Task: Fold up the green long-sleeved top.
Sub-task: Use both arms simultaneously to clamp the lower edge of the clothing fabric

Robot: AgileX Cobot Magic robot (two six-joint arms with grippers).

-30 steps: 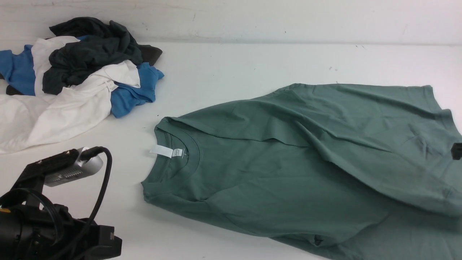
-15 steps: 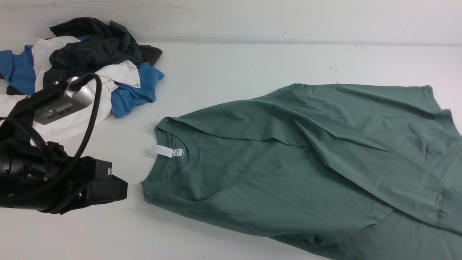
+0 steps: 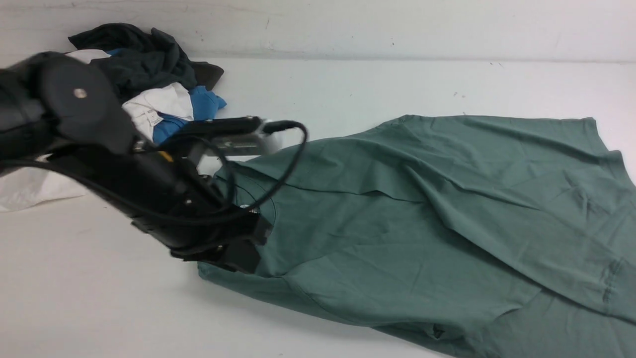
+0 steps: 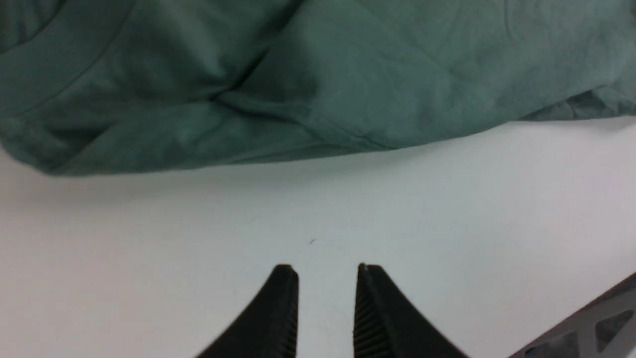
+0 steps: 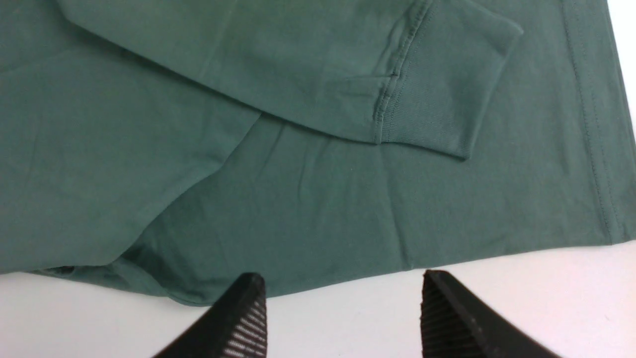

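Ease the parted, empty left pincer [image 4: 328, 278] forward through the air toward the green long-sleeved top [image 4: 318, 74] just ahead.

The green long-sleeved top [image 3: 447, 223] is soft matt knit cloth, its cuff [image 5: 437, 99] ribbed; the table [image 3: 348, 89] smooth matt white; left gripper [image 4: 328, 271] fingers ridged matt black

Table [image 3: 348, 89]: white, matt, broad work surface; a few small dark specks [image 3: 454, 93] toward its far edge. Wall [image 3: 397, 25]: white, lightly scuffed, rising directly behind the table. Light: even, soft; shadows faint.
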